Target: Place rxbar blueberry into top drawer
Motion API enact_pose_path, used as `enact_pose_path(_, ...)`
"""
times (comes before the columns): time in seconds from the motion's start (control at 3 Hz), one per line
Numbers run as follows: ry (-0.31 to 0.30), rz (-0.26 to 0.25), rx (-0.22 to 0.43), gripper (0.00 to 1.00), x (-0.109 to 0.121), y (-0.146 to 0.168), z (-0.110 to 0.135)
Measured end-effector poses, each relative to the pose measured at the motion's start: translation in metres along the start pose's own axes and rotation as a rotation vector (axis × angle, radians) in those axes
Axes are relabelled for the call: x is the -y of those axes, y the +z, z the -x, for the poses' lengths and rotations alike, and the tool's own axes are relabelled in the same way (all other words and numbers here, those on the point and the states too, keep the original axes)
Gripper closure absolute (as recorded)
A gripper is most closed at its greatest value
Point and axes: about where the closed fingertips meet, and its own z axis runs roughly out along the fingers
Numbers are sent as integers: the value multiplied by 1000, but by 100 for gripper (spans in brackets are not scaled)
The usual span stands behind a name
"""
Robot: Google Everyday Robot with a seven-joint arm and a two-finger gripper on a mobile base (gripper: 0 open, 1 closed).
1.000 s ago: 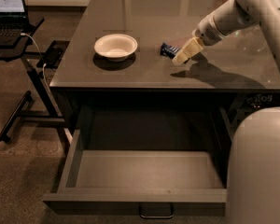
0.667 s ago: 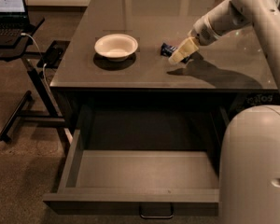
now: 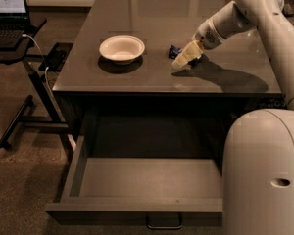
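Jaws at rxbar blueberry [image 3: 174,49] on tabletop [image 3: 152,18]

Office: laptop [image 3: 9,13] on stand [image 3: 36,84], gripper [image 3: 186,57] above desk [image 3: 152,18].

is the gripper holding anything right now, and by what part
No, nothing. The gripper is down at the tabletop, right against the blue snack bar and covering its right end; it is not gripping the bar.
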Motion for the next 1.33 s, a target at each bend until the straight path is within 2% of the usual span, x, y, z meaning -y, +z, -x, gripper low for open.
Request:
enact_pose_path(0.33, 0, 0, 0, 19, 0, 0, 0)
enact_pose_path(1.33, 0, 0, 0, 89, 0, 0, 0)
